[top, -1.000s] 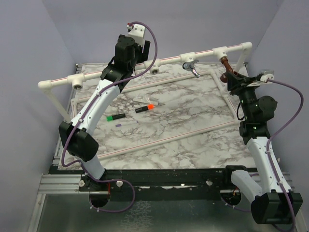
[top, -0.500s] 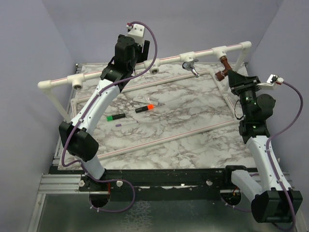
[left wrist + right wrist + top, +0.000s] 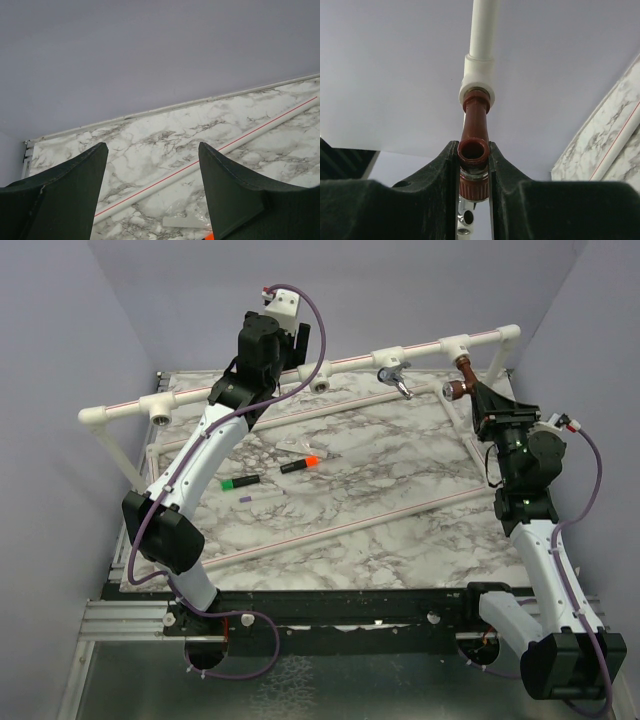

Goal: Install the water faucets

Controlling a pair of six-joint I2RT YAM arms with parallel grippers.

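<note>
The copper-coloured faucet (image 3: 461, 376) hangs from the rightmost white tee (image 3: 457, 343) of the raised pipe rail. My right gripper (image 3: 468, 393) is shut on it. In the right wrist view the fingers (image 3: 445, 170) pinch its round brown spout end (image 3: 474, 149), and its stem runs up into the tee (image 3: 477, 75). The chrome faucet (image 3: 396, 380) hangs from the neighbouring tee (image 3: 388, 355), untouched. My left gripper (image 3: 298, 338) is raised beside the rail's middle. It stands open (image 3: 152, 147) with nothing between its fingers, over marble and a floor pipe (image 3: 200, 162).
An orange-capped marker (image 3: 301, 463), a green-capped marker (image 3: 240, 482) and a clear plastic bag (image 3: 296, 447) lie mid-table. A low pipe frame (image 3: 340, 530) rests on the marble. Open tees (image 3: 161, 416) sit on the rail's left part. Purple walls close in on three sides.
My right wrist has rolled while shut on the copper faucet, swinging the faucet body from below the tee up toward the left. The left arm has stayed still.
</note>
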